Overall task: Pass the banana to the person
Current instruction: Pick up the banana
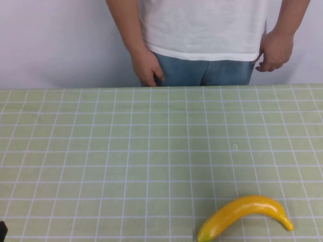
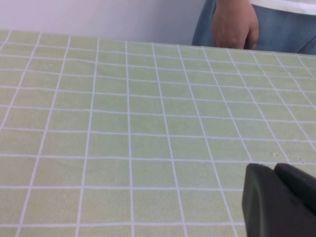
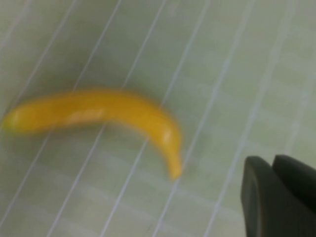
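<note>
1. The banana (image 1: pixel 244 216) lies flat on the green checked tablecloth (image 1: pixel 151 151), at the near edge on the robot's right side. Nothing is touching it.

2. The person (image 1: pixel 204 30) stands behind the far edge of the table, both hands lowered at the hips: one hand (image 1: pixel 147 68) on the robot's left, the other hand (image 1: pixel 275 50) on the robot's right. Neither hand is extended to receive anything.

3. The right gripper (image 3: pixel 279 195) appears only in the right wrist view, as a dark finger part at the frame's corner. It hangs above the banana (image 3: pixel 98 111) and apart from it. Whether its fingers are spread or closed cannot be told.

4. The left gripper (image 2: pixel 279 202) appears in the left wrist view as a similar dark part, low over bare cloth and well away from the fruit. Its opening likewise cannot be told. A dark sliver (image 1: pixel 2 232) at the high view's near-left corner is probably this arm.

5. Progress, as judged: 0 of the steps are complete. Descent, grasp, lift, carry across the table and handover all remain.
</note>
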`<act>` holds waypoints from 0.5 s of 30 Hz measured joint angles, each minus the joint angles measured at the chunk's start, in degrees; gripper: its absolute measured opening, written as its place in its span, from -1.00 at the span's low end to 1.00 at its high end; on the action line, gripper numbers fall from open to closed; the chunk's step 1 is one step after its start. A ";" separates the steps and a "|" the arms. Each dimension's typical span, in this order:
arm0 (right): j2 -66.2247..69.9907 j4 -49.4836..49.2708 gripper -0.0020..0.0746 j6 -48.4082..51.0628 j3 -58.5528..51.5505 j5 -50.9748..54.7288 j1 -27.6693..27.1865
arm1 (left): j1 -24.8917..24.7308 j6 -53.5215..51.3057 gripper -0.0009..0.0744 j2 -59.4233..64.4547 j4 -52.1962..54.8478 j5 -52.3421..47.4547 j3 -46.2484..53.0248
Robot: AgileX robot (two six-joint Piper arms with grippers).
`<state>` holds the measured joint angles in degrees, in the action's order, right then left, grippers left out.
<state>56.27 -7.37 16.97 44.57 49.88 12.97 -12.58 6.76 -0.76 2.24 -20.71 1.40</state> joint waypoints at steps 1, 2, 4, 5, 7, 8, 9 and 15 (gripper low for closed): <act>2.45 0.12 -0.97 0.30 1.15 1.02 0.90 | 0.00 0.00 -0.97 0.00 0.00 0.00 0.00; 4.69 0.35 -0.97 1.15 2.16 1.67 1.96 | 0.00 0.00 -0.97 0.00 0.00 0.00 0.00; 8.17 0.92 -0.95 5.33 3.59 1.99 4.34 | 0.00 0.00 -0.97 0.00 0.00 0.00 0.00; 9.88 1.32 -0.93 7.98 4.03 1.99 5.75 | 0.00 0.00 -0.97 0.00 0.00 0.00 0.00; 12.76 1.20 -0.78 10.22 4.17 0.88 8.27 | 0.00 0.00 -0.97 0.00 0.00 0.00 0.00; 14.33 1.40 -0.65 10.40 4.17 0.14 9.29 | 0.00 0.00 -0.97 0.00 0.00 0.00 0.00; 15.84 1.63 -0.49 10.40 4.17 -0.43 9.88 | 0.00 0.00 -0.97 0.00 0.00 0.00 0.00; 23.77 1.72 0.48 17.43 4.17 -3.99 10.74 | 0.00 0.00 -0.97 0.00 0.00 0.00 0.00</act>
<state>80.05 -5.65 34.40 48.75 45.89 23.71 -12.58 6.76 -0.76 2.24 -20.71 1.40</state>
